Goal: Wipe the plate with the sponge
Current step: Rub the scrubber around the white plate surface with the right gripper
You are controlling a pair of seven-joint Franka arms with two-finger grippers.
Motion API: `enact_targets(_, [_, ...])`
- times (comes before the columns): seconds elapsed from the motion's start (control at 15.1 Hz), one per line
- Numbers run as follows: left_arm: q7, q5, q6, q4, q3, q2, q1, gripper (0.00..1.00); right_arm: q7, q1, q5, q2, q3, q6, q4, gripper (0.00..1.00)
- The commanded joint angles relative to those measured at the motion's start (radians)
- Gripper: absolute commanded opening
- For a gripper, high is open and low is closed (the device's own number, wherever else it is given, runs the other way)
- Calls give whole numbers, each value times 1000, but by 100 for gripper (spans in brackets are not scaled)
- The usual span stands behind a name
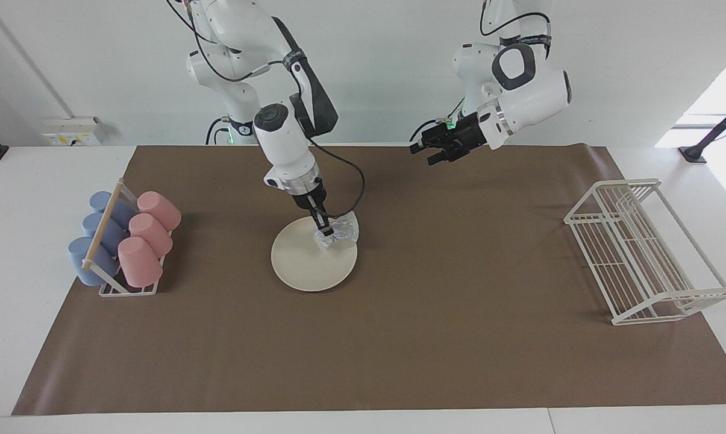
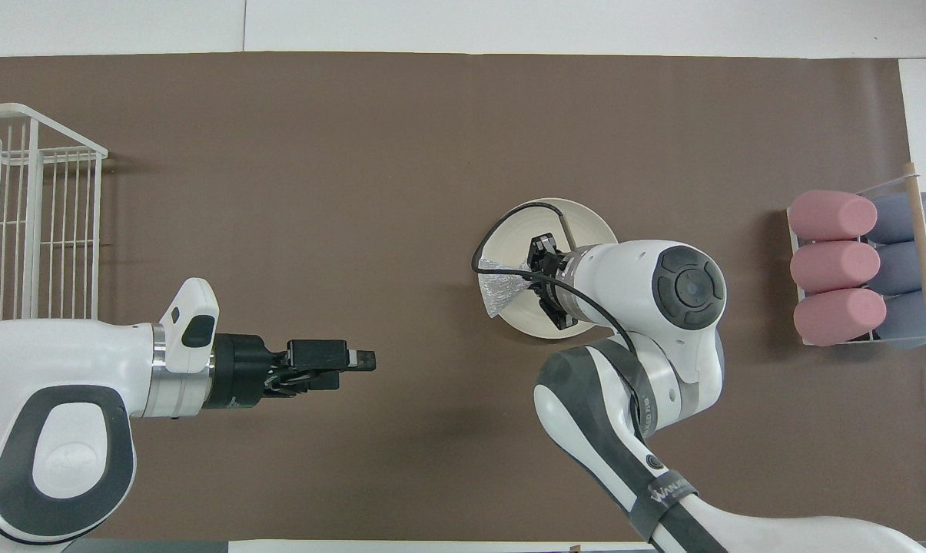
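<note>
Sponge (image 1: 340,232), silvery wad pinched in the right pincer (image 1: 322,228), resting on the rim of the plate (image 1: 308,265) mid-tabletop (image 1: 399,337); left pincer (image 1: 430,152) waiting raised near the robots, fingers open.

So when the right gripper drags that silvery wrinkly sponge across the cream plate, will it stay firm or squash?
The silvery-grey, crinkled mesh sponge will probably squash: it looks loose and bunched where the right gripper pinches it. It likely weighs little, so it should trail along easily. The round cream-white plate lies flat on the brown mat and might slide under a hard push.
</note>
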Motion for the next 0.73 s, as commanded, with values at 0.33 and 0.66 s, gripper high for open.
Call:
enact_targets(0.33, [-17, 484, -85, 80, -4, 21, 130, 100, -182, -69, 7, 104, 10, 110, -29, 0])
enact_targets(0.66, [-34, 599, -90, 79, -4, 19, 133, 100, -392, -161, 7, 104, 10, 109, -39, 0])
